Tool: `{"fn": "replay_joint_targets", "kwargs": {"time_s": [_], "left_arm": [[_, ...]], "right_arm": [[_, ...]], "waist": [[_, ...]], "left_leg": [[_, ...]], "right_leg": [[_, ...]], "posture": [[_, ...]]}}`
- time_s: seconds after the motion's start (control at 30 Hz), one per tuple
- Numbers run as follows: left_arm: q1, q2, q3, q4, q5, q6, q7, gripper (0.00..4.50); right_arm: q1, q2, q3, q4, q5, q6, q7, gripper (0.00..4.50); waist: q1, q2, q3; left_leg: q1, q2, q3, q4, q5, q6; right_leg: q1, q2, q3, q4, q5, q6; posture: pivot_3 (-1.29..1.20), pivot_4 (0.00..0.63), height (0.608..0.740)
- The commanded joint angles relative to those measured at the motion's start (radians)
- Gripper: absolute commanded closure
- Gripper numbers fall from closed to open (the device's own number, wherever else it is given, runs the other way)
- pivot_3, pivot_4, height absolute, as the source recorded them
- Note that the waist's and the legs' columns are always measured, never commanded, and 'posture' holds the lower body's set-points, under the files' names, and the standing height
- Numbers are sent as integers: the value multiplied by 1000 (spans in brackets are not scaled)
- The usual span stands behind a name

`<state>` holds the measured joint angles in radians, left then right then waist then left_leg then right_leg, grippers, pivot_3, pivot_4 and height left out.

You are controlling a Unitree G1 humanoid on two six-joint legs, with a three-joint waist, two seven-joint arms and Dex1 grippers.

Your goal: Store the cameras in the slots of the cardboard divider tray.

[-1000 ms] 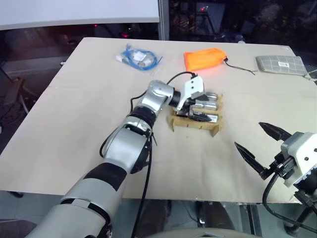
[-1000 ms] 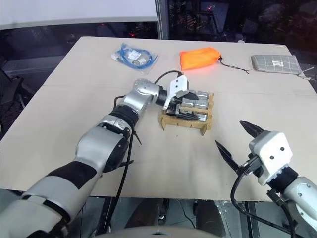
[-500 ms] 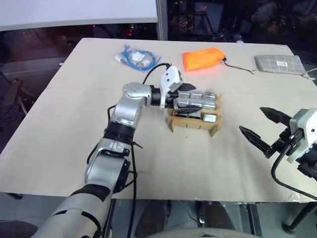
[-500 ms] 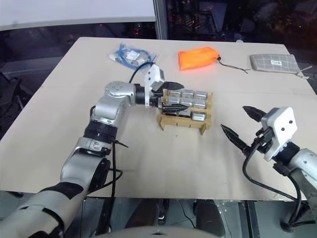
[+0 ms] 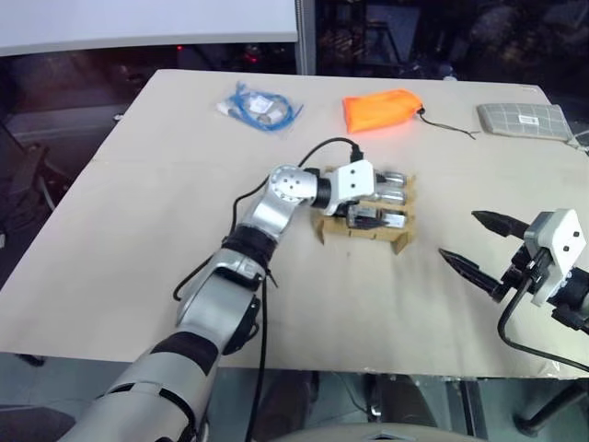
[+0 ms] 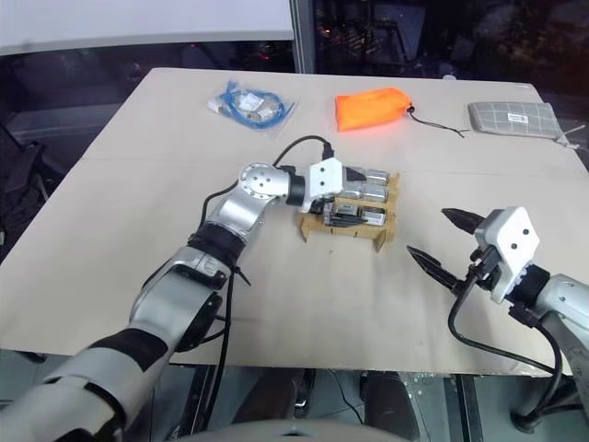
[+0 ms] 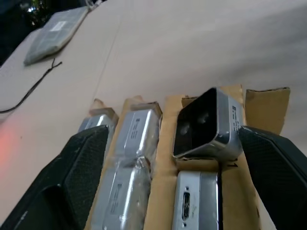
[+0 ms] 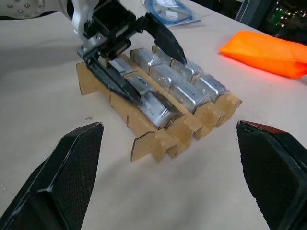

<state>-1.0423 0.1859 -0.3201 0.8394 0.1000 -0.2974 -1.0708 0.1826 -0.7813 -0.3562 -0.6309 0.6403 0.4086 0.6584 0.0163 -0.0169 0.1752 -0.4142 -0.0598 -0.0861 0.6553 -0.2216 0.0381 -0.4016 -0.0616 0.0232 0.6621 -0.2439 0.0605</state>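
Cameras (image 7: 204,125) sat in tray (image 6: 348,226) slots mid-table, one tilted, lens face up. Left gripper (image 8: 136,64) spread wide over the tray, grasping nothing; right gripper (image 6: 440,241) also released, well apart. Likely rigid, light, slick-cased; best pinched across flat sides, clear of lens.
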Motion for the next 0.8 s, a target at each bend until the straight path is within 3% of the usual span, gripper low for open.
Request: {"fn": "replay_joint_targets", "kwargs": {"time_s": [0.03,0.27,0.4,0.63,0.8], "left_arm": [[-38,-20,3,48,26,-58,59,4],[-67,-23,81,66,-30,14,118,4],[-62,-2,144,7,-92,97,118,4],[152,99,260,-414,-270,429,86,4],[337,201,309,-722,-362,631,102,4]], "right_arm": [[15,13,-39,-37,-5,-17,2,92],[21,32,-37,-39,-25,-24,-3,92],[-36,22,45,-10,-126,-55,-2,92],[-252,67,273,166,-337,-145,-10,92],[-357,98,343,274,-374,-203,41,92]], "waist": [[-1,0,0],[-5,0,0],[-16,0,0],[-35,1,0],[-29,1,0]], "left_leg": [[0,0,0,0,0,0],[0,0,1,3,0,0],[0,0,1,6,0,0],[0,1,1,5,0,0],[-1,2,2,2,2,-4]], "right_leg": [[0,0,0,0,0,0],[0,0,1,1,1,1],[1,1,1,1,2,3],[0,1,2,2,2,3],[-4,2,4,2,2,2]], "posture": [[0,150,740],[0,150,740],[0,150,740],[0,150,740],[0,150,740]]}}
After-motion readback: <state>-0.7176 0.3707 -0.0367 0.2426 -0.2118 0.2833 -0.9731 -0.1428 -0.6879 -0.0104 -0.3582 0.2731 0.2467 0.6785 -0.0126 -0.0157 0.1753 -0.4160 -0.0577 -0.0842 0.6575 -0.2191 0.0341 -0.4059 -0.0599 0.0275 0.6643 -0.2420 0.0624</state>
